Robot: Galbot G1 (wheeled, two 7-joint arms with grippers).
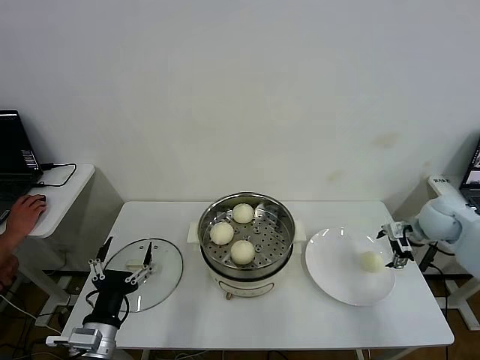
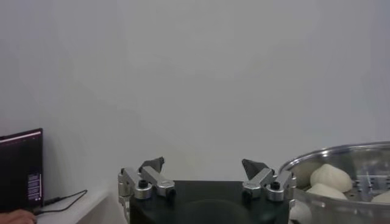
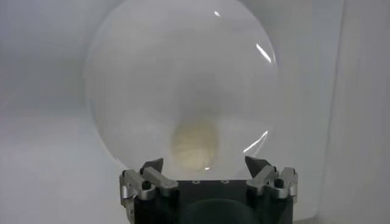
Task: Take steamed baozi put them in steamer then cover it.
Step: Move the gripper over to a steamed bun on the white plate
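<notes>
The steamer [image 1: 281, 247] stands mid-table with three baozi on its perforated tray: one at the back [image 1: 242, 213], one on the left [image 1: 221, 233], one at the front [image 1: 241, 251]. Another baozi [image 1: 371, 261] lies on the white plate [image 1: 334, 274] to the right. My right gripper [image 1: 391, 247] hovers open at the plate's right edge, just beside that baozi [image 3: 195, 143], which lies ahead of the jaws [image 3: 204, 163]. The glass cover [image 1: 161, 281] lies flat on the table to the left. My left gripper [image 1: 124, 259] is open above it, empty [image 2: 203, 164].
A side table at the far left carries a laptop [image 1: 15, 154] and a person's hand [image 1: 22, 214]. Another screen's edge [image 1: 474, 169] shows at the far right. The steamer's rim [image 2: 341, 152] lies close beside my left gripper in the left wrist view.
</notes>
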